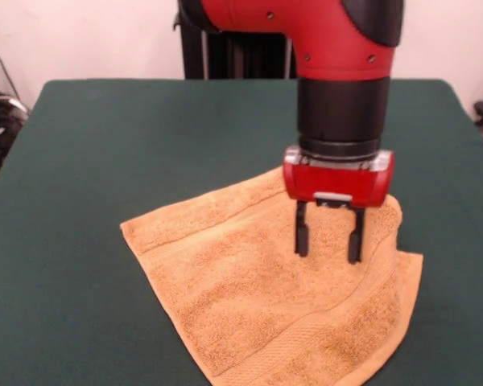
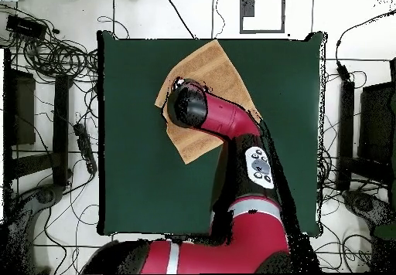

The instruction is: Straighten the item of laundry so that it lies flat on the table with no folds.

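Observation:
The orange-tan terry towel point(image 1: 258, 297) lies on the dark green table point(image 1: 105, 145), turned like a diamond, with a woven band along its front edge. Its right part is folded over, making a raised hump by the gripper. My gripper point(image 1: 328, 244) hangs straight down over the towel's right part, its two black fingers point(image 1: 302, 238) open with the tips well above the cloth. In the overhead view the towel point(image 2: 216, 67) lies near the table's far edge, and the red arm point(image 2: 203, 110) covers its middle and hides the gripper.
The robot's pedestal point(image 1: 233, 56) stands behind the table. Cables and equipment point(image 2: 54, 63) lie on the floor around the table. The towel's front corner reaches near the table's front edge point(image 1: 225, 382).

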### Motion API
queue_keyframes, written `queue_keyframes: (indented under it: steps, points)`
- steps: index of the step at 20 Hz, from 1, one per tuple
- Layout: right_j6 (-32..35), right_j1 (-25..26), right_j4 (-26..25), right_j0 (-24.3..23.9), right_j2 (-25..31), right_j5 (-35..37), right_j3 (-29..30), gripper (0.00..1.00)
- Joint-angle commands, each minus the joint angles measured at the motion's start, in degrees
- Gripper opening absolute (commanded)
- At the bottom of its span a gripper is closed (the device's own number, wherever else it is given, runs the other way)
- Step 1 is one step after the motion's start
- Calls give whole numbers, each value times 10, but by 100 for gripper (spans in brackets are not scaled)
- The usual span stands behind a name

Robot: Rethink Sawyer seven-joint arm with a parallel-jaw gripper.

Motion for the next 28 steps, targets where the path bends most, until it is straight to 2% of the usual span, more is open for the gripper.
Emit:
queue_keyframes:
  steps: [1, 6, 19, 28]
  points:
    - [46, 73, -40, -27, 33, -21, 15, 100]
    - [29, 91, -64, -60, 61, -35, 8, 100]
    - [22, 95, -114, -95, 77, -13, 6, 100]
    - [38, 71, -131, -107, 75, -8, 56, 100]
